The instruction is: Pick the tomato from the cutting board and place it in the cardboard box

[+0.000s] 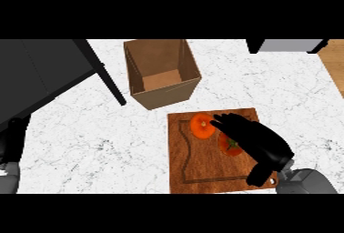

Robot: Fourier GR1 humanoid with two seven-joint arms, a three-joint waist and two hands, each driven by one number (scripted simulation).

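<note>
Head view, approach stage of the pick. The right hand [259, 141] reaches in from the lower right and hangs over the cutting board [201, 166], fingers stretched toward the upper left and curled round nothing; the hand is open and holds nothing. The tomato [228, 146], red with a green stalk end, lies on the board's right half, partly hidden under the palm side of the hand; whether the hand touches it cannot be told. An orange round thing [201, 126] lies on the same board just beyond the fingertips, toward the cardboard box [168, 96]. The box stands upright on the white marbled surface [101, 136], just past the board's far edge, its top open and its floor bare. The left hand [12, 136] shows only as a dark shape at the view's left edge, well apart from the board; its state cannot be told.

Judgement: the grasp is not yet made, so the task is at its first step. The next move calls for lowering the hand onto the tomato, not onto its orange neighbour, and closing round it. A lift and a short carry toward the box opening would follow.
</note>
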